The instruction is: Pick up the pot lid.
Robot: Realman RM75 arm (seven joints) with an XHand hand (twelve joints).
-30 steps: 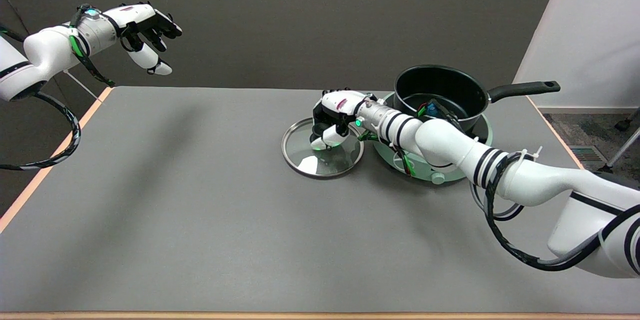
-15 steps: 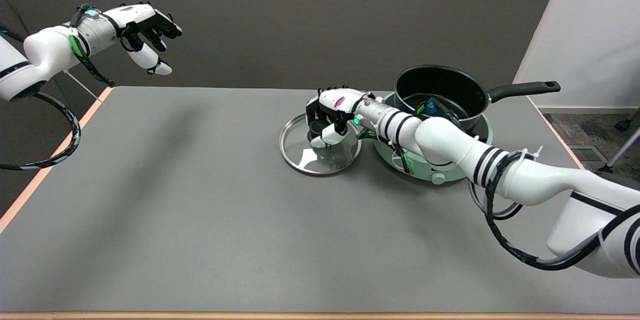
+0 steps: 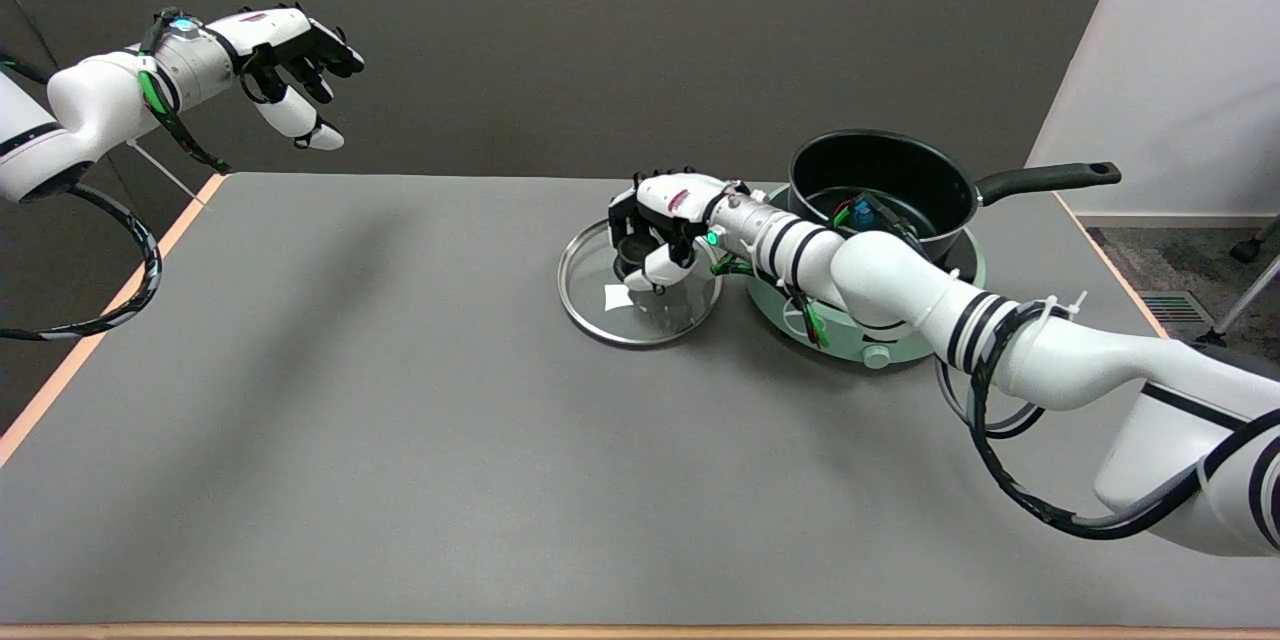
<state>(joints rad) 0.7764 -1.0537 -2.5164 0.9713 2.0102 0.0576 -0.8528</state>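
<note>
Glossy glass, metal-rimmed pot lid [image 3: 620,318]

The pot lid [image 3: 640,292] is a round glass disc with a metal rim and a dark knob at its centre, sitting directly under the right hand [image 3: 660,228], whose fingers are closed round the knob; its near edge spreads below the hand

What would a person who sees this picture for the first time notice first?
First, the right robot hand, near the middle of the grey table, gripping the knob of a glass pot lid. Just to the right of the lid, a black saucepan with a long handle stands on a round pale green base. At the upper left, the left robot hand hangs in the air.
</note>
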